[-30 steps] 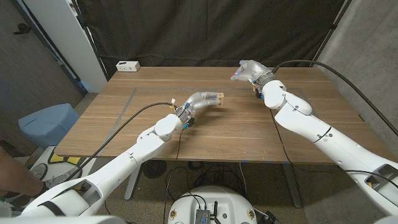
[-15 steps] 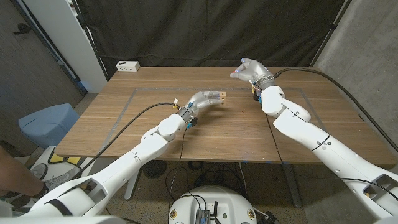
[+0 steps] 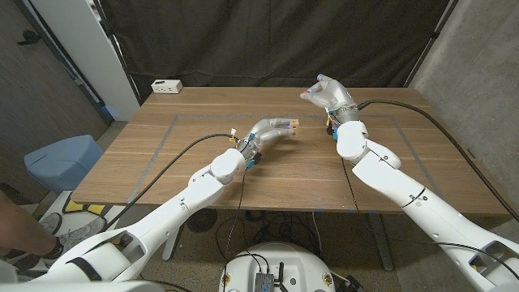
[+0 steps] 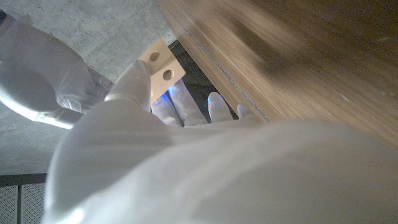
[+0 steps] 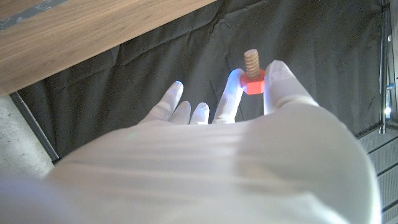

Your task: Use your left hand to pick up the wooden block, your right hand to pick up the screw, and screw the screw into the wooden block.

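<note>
Black curtain hangs behind your wooden table (image 3: 203, 174). Your left hand (image 3: 272, 128) grips the wooden block (image 3: 293, 125) at its fingertips; your right hand (image 3: 328, 92) pinches the red-headed screw (image 5: 252, 73) between thumb and finger.

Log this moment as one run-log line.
left hand: holds wooden block | right hand: pinches screw | block and screw apart | screwing not begun
</note>
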Motion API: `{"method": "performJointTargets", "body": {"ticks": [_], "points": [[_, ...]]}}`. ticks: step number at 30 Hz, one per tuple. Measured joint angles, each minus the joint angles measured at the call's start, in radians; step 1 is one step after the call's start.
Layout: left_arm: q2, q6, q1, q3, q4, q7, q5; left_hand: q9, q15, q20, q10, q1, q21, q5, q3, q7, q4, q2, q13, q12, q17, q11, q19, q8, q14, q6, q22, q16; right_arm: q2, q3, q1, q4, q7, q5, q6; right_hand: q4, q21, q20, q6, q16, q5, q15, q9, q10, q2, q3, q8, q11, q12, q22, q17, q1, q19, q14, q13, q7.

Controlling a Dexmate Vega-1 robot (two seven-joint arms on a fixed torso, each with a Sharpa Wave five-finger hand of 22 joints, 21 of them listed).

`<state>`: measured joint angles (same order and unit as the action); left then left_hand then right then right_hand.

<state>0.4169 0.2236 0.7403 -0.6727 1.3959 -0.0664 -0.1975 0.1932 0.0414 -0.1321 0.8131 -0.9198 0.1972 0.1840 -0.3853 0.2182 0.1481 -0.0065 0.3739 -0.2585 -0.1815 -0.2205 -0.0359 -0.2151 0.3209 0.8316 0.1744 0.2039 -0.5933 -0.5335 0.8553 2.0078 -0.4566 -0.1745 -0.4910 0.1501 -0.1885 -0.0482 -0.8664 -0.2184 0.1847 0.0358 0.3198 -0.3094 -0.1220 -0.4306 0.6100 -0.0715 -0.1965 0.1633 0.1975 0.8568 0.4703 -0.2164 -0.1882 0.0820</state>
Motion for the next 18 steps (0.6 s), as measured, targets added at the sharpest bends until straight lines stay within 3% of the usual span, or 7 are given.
{"method": "performJointTargets", "body": {"ticks": [18], "points": [[-0.038,0.017,-0.017,-0.018,-0.038,-0.005,0.009,0.0,0.0,0.0,-0.001,0.0,0.0,0.0,0.0,0.0,0.0,0.0,0.0,0.0,0.0,0.001,0.0,0.002,0.0,0.0,0.0,0.0,0.045,0.008,0.062,-0.015,-0.123,0.012,0.094,0.0,0.0,0.0,0.0,0.0,-0.004,0.005,-0.014,-0.003,0.005,0.0,-0.004,0.004,0.0,0.0,0.0,-0.005,0.0,-0.005,0.0,0.0]]}}
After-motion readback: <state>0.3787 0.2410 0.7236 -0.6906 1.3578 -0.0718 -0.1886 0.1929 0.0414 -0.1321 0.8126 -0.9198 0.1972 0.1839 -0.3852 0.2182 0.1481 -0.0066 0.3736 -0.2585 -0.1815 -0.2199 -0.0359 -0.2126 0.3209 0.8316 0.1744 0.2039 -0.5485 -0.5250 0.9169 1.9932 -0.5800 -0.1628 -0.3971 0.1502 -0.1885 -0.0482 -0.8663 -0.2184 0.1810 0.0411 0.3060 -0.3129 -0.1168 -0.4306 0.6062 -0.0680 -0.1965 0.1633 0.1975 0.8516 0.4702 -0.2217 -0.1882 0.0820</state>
